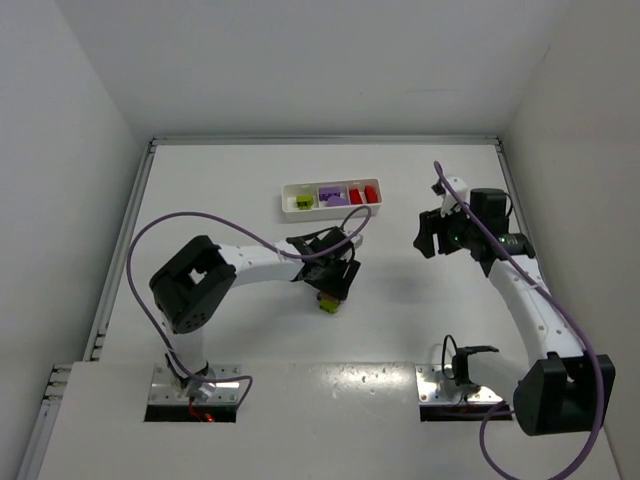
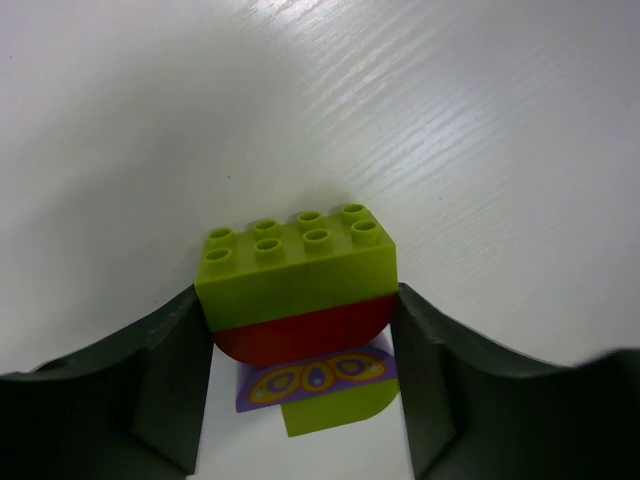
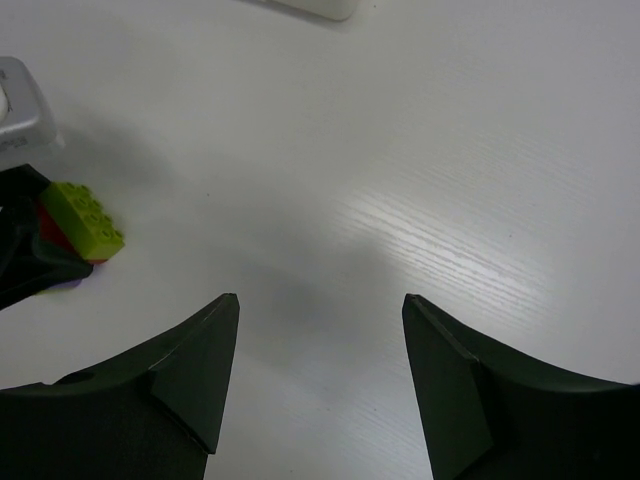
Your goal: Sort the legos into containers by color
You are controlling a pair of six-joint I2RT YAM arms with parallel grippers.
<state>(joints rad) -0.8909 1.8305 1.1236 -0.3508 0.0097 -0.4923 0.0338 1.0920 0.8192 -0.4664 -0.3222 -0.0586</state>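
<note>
My left gripper (image 1: 331, 285) is shut on a stack of legos (image 2: 296, 272): a lime green brick on top, a red rounded brick under it, then a purple patterned piece and a lime green piece. The fingers (image 2: 160, 380) press both sides of the stack just over the table. The stack also shows in the top view (image 1: 328, 303) and in the right wrist view (image 3: 84, 222). The white tray (image 1: 290, 187) at the back holds lime green legos (image 1: 303, 202) on the left, purple (image 1: 331, 193) in the middle and red (image 1: 362, 192) on the right. My right gripper (image 1: 428, 236) is open and empty above bare table (image 3: 320, 300).
White walls close the table in on the left, back and right. A purple cable (image 1: 200, 216) loops over the left arm, another (image 1: 520, 270) runs along the right arm. A corner of the tray shows at the top of the right wrist view (image 3: 318, 8).
</note>
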